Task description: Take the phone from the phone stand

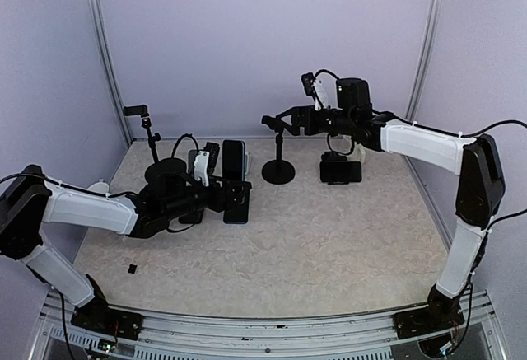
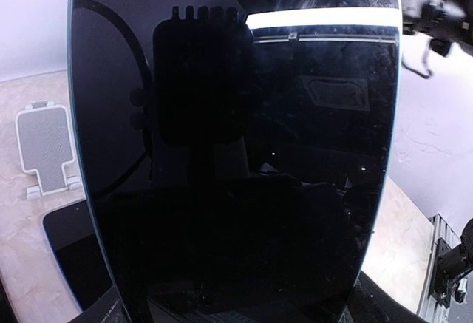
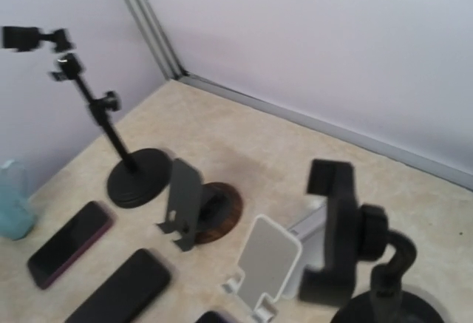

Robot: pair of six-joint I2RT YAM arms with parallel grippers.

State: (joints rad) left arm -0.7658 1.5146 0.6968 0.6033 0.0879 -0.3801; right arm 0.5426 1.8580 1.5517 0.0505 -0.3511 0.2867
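- The left claw [image 1: 235, 191] is clamped on the phone [image 1: 235, 158], at its lower part, left of centre on the marbled surface [image 1: 329, 245].
- The phone stands upright, its long side vertical. Its dark glass with a bluish rim fills almost the whole left wrist view [image 2: 236, 153], and a bright strip is reflected near its top.
- I cannot tell whether the phone's foot still sits in a holder or hangs free, because the claw and arm hide the bottom edge.
- Beside the phone in the left wrist view, a white phone stand [image 2: 46, 142] with a grey pad sits apart from it. A second dark handset [image 2: 70, 260] lies flat on the surface close by.
- The right claw [image 1: 276, 119] hangs at the top of the black clamp stand [image 1: 278, 170], which stands at centre back on a round base. Its fingers are apart.
- The right wrist view is blurred. It shows the clamp stand's holder close up [image 3: 344, 227], with the white phone stand [image 3: 264, 258] just beyond it.
- Further off are a grey folding stand [image 3: 183, 197] on a brown disc and a tall jointed stand [image 3: 96, 105] near the back corner.
- Two dark phones [image 3: 70, 242] lie flat near the tall stand.
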